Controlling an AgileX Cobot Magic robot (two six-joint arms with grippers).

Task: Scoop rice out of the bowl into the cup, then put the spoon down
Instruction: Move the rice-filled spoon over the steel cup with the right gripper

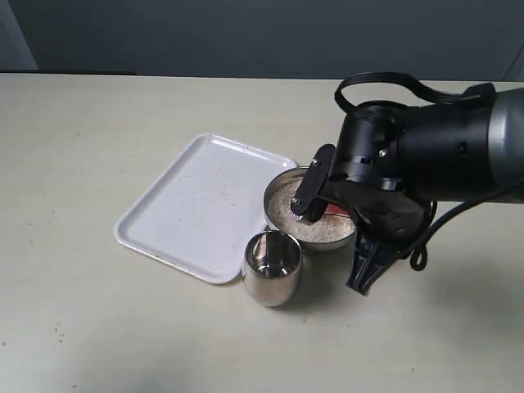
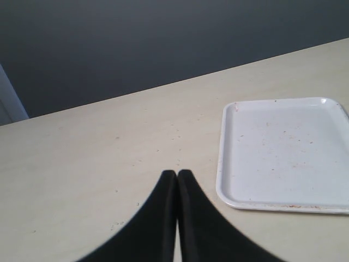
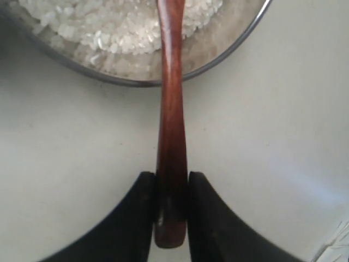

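The steel bowl (image 1: 277,190) holds a pale heap of rice (image 1: 307,223) and stands right of the tray. The small steel cup (image 1: 272,267) stands just in front of the bowl, upright. My right gripper (image 1: 359,281) hangs beside the bowl, its arm covering the bowl's right half. In the right wrist view this gripper (image 3: 172,178) is shut on the end of the reddish-brown spoon (image 3: 171,109). The handle crosses the bowl rim (image 3: 240,39) over the rice (image 3: 120,27); its oval end is out of view. My left gripper (image 2: 177,173) is shut and empty above the bare table.
A white rectangular tray (image 1: 201,205) lies left of the bowl and cup, with a few specks on it; it also shows in the left wrist view as the tray (image 2: 283,153). The beige table (image 1: 82,147) extends left and toward the front. A black cable (image 1: 426,246) loops by the right arm.
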